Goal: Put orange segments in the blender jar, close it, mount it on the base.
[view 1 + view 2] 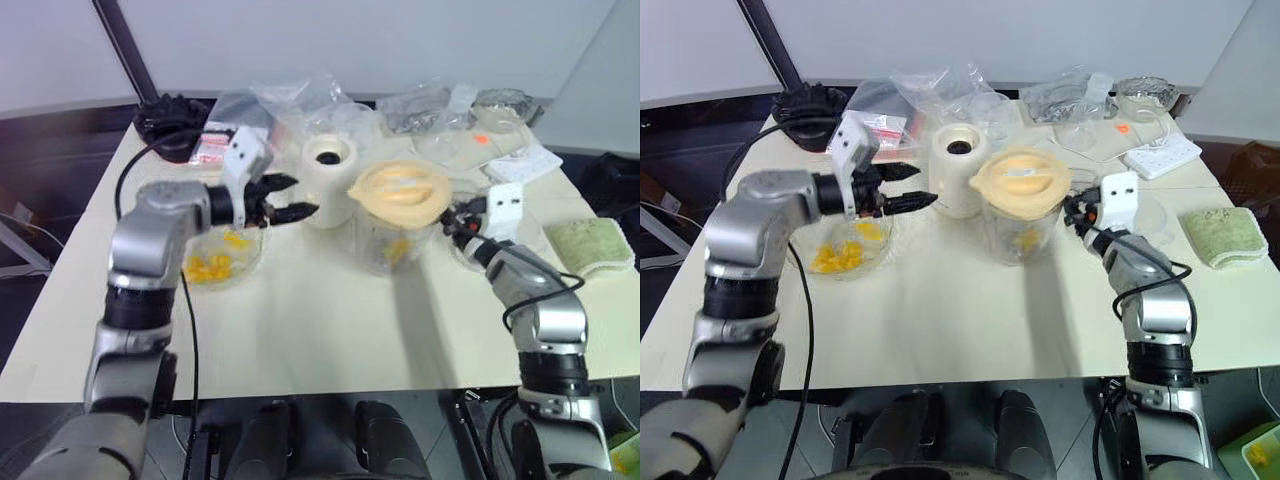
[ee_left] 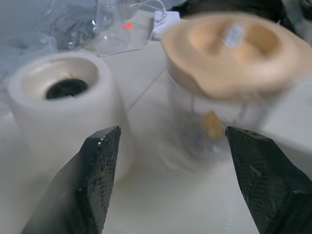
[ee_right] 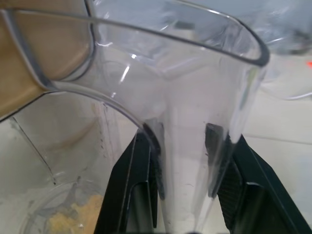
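The blender jar (image 1: 385, 245) is held up over mid-table, and a peach-cream lid (image 1: 401, 192) sits on top of it. Some orange segments (image 1: 1023, 238) lie inside it. My right gripper (image 1: 1077, 213) is shut on the jar's clear side handle (image 3: 195, 146), one black finger on each side. The cream-white base (image 1: 329, 182), with its dark socket, stands just behind and left of the jar. My left gripper (image 1: 306, 195) hangs open and empty in the air, left of the base and over a glass bowl (image 1: 800, 262) that holds more orange segments (image 1: 835, 258).
Crumpled clear plastic bags (image 1: 300, 100) and small glass dishes (image 1: 1140, 95) crowd the back of the table. A white power strip (image 1: 1160, 155) and a green cloth (image 1: 1225, 235) lie at the right. A black cable bundle (image 1: 170, 120) sits back left.
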